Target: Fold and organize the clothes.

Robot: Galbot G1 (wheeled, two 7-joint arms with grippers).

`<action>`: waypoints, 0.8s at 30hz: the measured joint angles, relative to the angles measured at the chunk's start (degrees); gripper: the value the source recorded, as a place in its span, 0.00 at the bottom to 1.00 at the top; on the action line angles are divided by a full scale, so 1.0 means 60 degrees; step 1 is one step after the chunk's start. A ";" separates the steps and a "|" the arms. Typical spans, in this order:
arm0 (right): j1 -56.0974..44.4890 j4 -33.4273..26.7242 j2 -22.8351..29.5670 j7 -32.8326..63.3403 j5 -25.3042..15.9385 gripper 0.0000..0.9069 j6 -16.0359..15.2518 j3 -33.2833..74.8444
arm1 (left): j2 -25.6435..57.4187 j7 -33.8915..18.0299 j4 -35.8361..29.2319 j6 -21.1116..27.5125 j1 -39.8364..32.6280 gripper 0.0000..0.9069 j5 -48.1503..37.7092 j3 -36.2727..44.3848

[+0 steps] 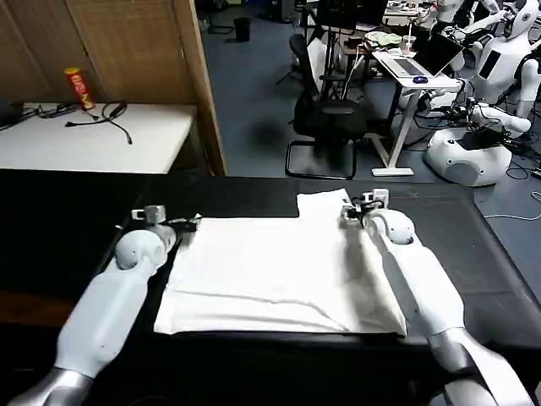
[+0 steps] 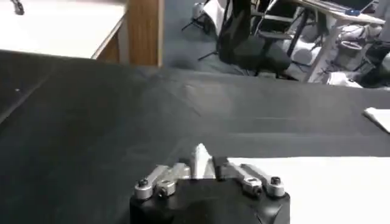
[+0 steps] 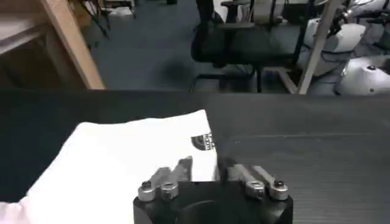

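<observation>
My left end effector (image 1: 188,223) and right end effector (image 1: 350,213) each seem clamped on the T-shirt (image 1: 279,275)'s far corners; it's partly folded on the tabletop (image 1: 51,228), more folds remain.

The T-shirt (image 1: 279,275) lies flat on the desk (image 1: 76,220), centred. The left end effector (image 1: 188,223) sits at its ten o'clock corner, the right end effector (image 1: 348,216) at two o'clock, seemingly touching cloth.

T-shirt (image 1: 279,275) far-right edge: under the right arm — hidden.
Logo (image 3: 203,142): partly cut off by the fabric edge, lettering too small to read.
Right gripper (image 3: 204,172) fingertips: visible above the wrist housing, at the fabric edge.
</observation>
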 joint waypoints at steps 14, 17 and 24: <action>-0.1948 0.3441 -0.1626 -0.0351 0.0388 0.00 0.0414 0.0778 | 0.0605 -0.0354 -0.1863 -0.0142 0.0932 0.00 -0.0304 -0.0518; -0.2813 0.4477 -0.2155 -0.0333 0.0393 0.00 0.0148 0.1065 | 0.0818 -0.0424 -0.2671 -0.0115 0.1496 0.00 -0.0307 -0.0699; -0.4823 0.6650 -0.3232 -0.0066 0.0574 0.00 -0.0805 0.1616 | 0.1498 -0.0526 -0.4317 -0.0068 0.3150 0.00 -0.0296 -0.1187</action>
